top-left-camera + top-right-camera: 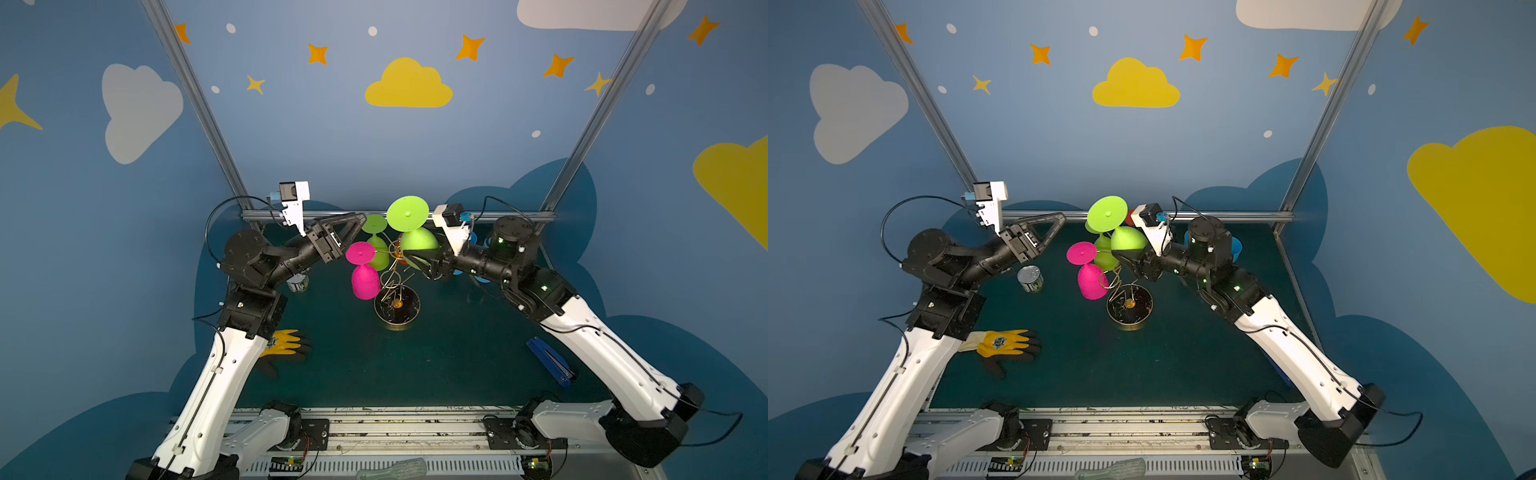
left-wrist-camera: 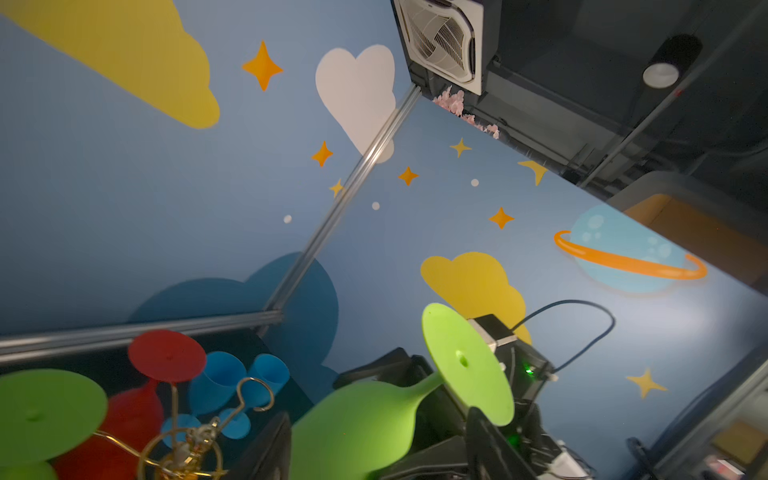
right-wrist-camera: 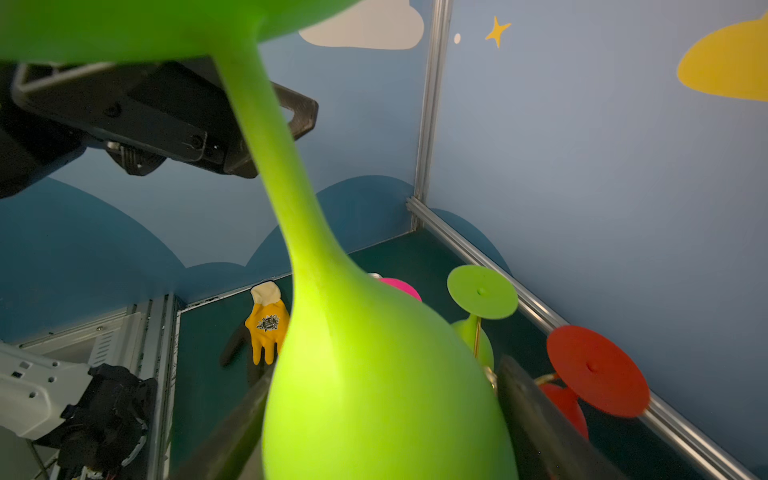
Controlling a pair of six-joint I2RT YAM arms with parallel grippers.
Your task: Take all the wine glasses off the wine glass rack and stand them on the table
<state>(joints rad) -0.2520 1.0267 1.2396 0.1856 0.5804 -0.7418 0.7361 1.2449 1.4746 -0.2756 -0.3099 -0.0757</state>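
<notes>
In both top views a lime-green wine glass (image 1: 417, 245) (image 1: 1126, 239) is held tilted, foot up, over the top of the gold wire wine glass rack (image 1: 394, 277) (image 1: 1116, 279). My right gripper (image 1: 420, 258) (image 3: 382, 415) is shut on its bowl, with a finger (image 3: 536, 419) pressed against each side. My left gripper (image 1: 357, 226) (image 1: 1059, 222) is open just left of the glass's stem and foot. In the left wrist view the bowl (image 2: 357, 424) lies between the spread fingers (image 2: 272, 444), which do not touch it. An empty rack loop (image 2: 254, 395) shows beside it.
A pink glass (image 1: 365, 274), a second green glass (image 1: 376, 249) and a red glass (image 2: 166, 357) hang on the rack, whose round dark base (image 1: 397, 309) sits mid-table. A tin can (image 1: 1030, 278), a yellow glove (image 1: 1005, 343), blue cups (image 2: 224, 382) and a blue tool (image 1: 548, 361) lie around.
</notes>
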